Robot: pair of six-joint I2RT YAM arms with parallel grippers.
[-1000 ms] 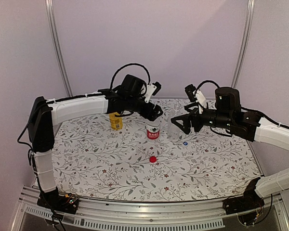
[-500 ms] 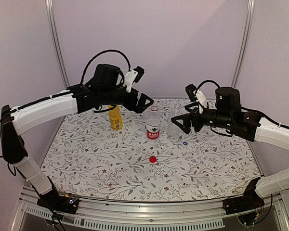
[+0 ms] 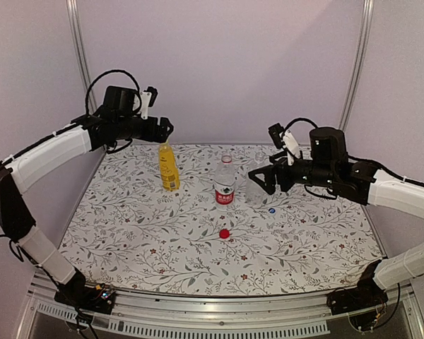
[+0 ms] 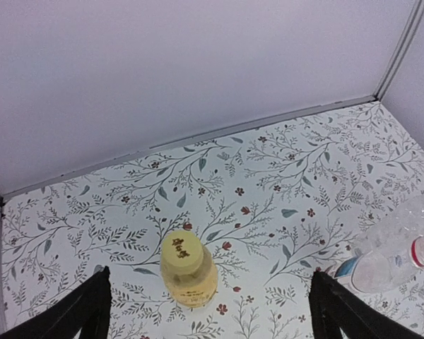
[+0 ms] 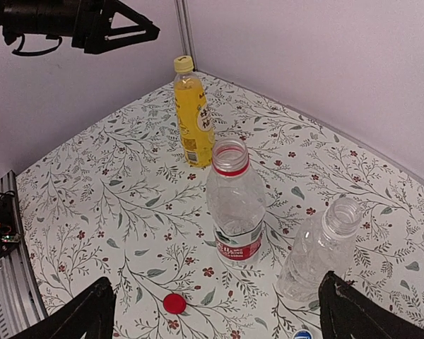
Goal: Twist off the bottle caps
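At the far left, the left claw [image 3: 165,128] hangs in the air above the back of the floral surface [image 3: 127,233], its fingers spread wide and released, with nothing between them. Just below it stands the yellow-liquid bottle [image 3: 169,169], upright, with the yellow cap [image 4: 181,248] screwed onto its neck; the left wrist view looks straight down onto that cap. Further right, near the middle of the surface, the red-label bottle [image 3: 225,185] stands upright with an open neck, a red ring around its mouth. The red cap [image 3: 225,233] lies flat on the surface in front of it, apart from the bottle. Just right of the red-label bottle stands the clear unlabelled bottle [image 5: 318,247], also upright and open at the top. The blue-white cap [image 3: 272,210] rests on the surface close to its base, on the near right side. The right claw [image 3: 261,181] is level with this clear bottle, fingers parted and gripping nothing.
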